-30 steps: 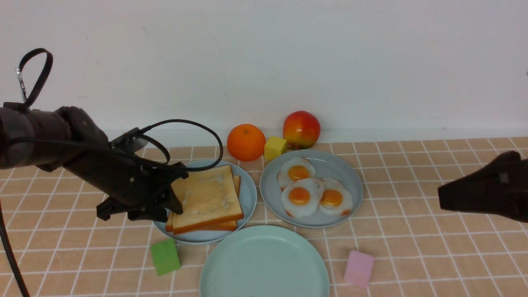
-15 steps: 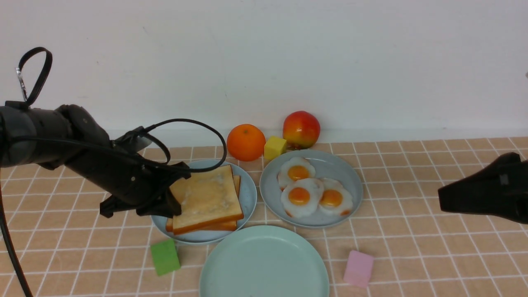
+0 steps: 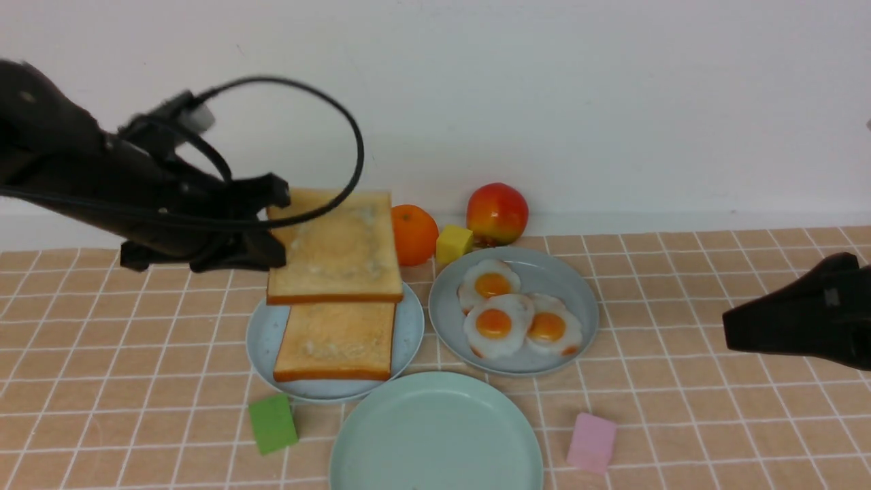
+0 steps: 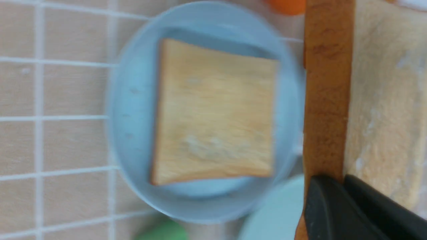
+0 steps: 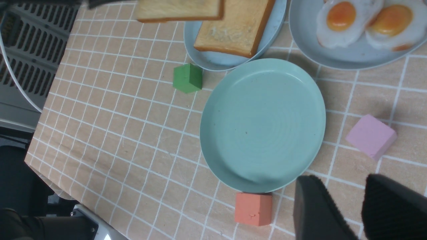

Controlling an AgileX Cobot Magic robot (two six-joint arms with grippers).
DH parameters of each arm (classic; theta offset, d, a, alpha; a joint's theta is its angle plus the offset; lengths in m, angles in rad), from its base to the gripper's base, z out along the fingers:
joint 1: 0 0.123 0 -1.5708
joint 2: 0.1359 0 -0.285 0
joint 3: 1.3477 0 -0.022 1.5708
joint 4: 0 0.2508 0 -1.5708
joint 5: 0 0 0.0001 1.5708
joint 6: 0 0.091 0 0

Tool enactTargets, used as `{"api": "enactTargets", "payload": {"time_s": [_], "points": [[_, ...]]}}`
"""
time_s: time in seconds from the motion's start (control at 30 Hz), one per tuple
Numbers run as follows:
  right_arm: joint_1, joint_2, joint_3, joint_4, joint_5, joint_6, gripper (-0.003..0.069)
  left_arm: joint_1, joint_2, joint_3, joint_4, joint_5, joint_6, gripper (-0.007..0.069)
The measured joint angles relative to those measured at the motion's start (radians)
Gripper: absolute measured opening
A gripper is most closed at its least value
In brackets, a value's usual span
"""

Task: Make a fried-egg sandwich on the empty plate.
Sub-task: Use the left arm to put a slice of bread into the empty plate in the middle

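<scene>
Toast slice [image 3: 333,248]: clamped edgewise in my left gripper [image 3: 275,224], held aloft, likely bound for the mint plate [image 3: 435,435]. My right gripper [image 5: 340,186]: jaws seemingly parted, empty.

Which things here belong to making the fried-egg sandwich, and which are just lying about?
For the job: held toast, plated toast, eggs, mint plate.
Lying about: orange, apple, yellow block, green block, pink block, red block.
</scene>
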Motion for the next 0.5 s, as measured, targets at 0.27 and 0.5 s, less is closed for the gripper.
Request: {"api": "enactTargets", "payload": {"time_s": [0.27, 0.5], "points": [[0.0, 0.0, 0.0, 0.0, -0.001, -0.002, 0.0239, -0.204, -0.075, 0.263, -0.108, -0.123, 0.028, -0.0006], [0.0, 0.0, 0.0, 0.0, -0.004, -0.002, 0.0239, -0.345, 0.03, 0.41, -0.178, -0.312, 0.028, 0.0003]]}}
